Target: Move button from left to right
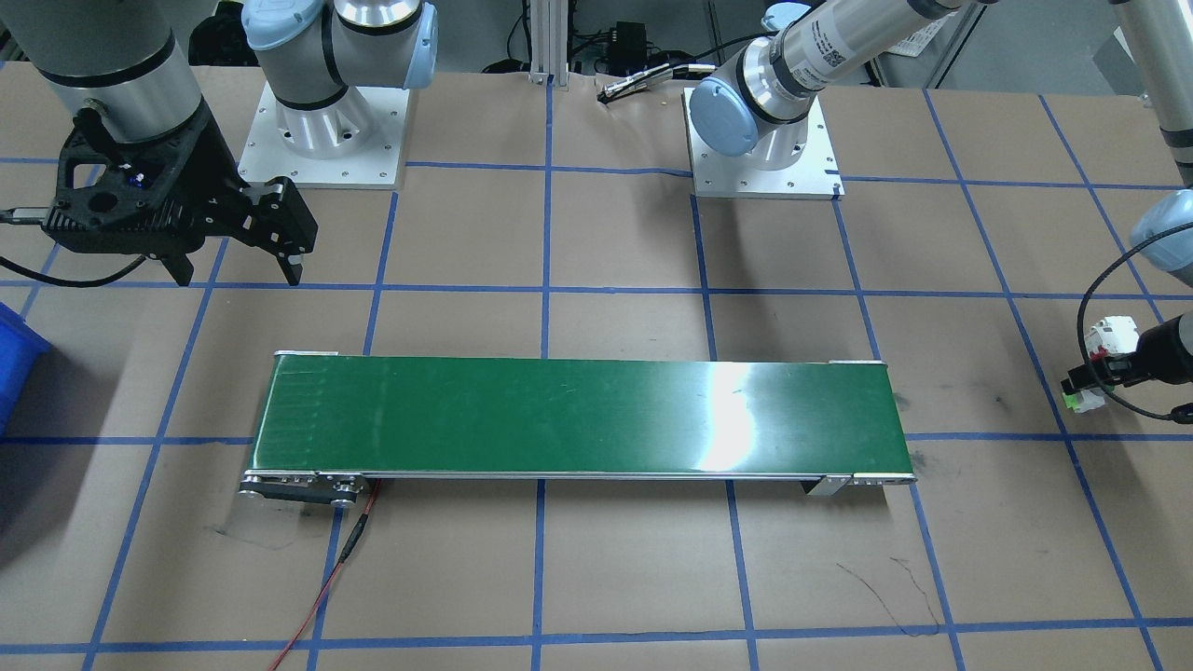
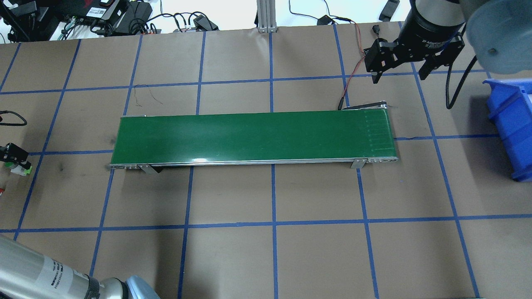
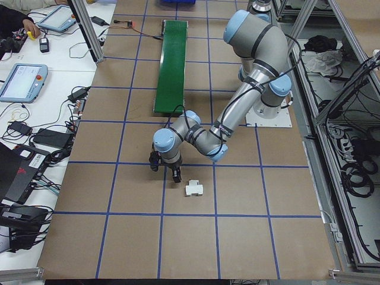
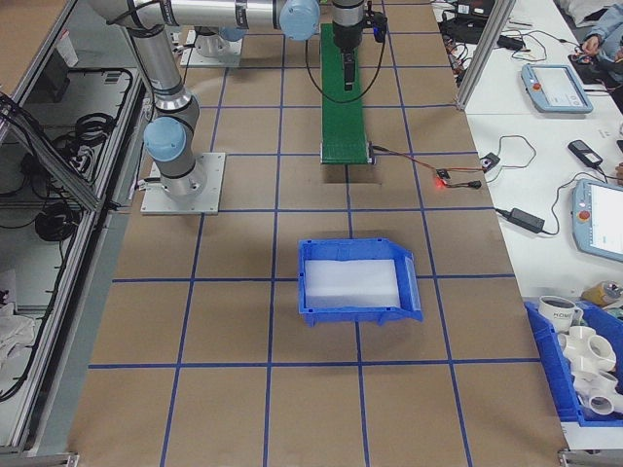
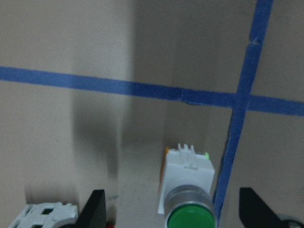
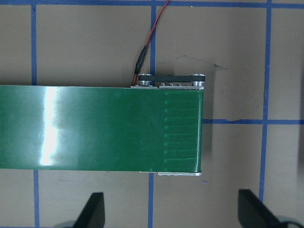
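The button (image 5: 188,184) has a round green cap, a silver collar and a white body, and it lies on the brown table at the robot's far left. My left gripper (image 5: 173,211) is open right over it, with one black finger (image 5: 96,209) on each side and neither touching it. The overhead view has the same button (image 2: 21,168) and left gripper (image 2: 11,155) at its left edge. In the front-facing view the button (image 1: 1081,403) sits at the right edge. My right gripper (image 2: 400,75) hangs open and empty beyond the right end of the green conveyor belt (image 2: 253,135).
A white blocky breaker (image 1: 1113,335) with red parts lies beside the button. A blue bin (image 2: 513,120) stands on the table's right side. A red wire (image 2: 352,62) runs to the belt's motor end. Blue tape lines grid the brown table.
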Controlling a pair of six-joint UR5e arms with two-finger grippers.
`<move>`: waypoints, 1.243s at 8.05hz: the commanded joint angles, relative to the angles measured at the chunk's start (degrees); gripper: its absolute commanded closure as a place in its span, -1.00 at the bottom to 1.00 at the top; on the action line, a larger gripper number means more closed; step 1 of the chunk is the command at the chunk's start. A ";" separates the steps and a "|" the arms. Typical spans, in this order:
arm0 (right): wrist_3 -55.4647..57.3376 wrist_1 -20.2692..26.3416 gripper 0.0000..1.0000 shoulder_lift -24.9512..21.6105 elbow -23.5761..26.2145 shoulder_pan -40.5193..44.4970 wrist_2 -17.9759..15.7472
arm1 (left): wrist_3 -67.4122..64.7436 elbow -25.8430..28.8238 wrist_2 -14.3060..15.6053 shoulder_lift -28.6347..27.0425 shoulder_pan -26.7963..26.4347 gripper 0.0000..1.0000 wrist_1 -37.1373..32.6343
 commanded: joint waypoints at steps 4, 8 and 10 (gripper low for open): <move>0.07 0.02 -1.00 0.00 0.00 0.00 0.00 | 0.09 -0.13 -2.56 -1.17 -0.12 -0.31 0.25; 0.07 0.11 -1.00 0.00 0.00 0.00 0.00 | 0.53 -0.05 -2.20 -0.21 -0.12 1.00 -3.15; -0.02 0.11 -1.00 0.00 -0.09 0.00 0.00 | 0.53 1.87 -2.38 2.85 -1.51 1.00 -5.19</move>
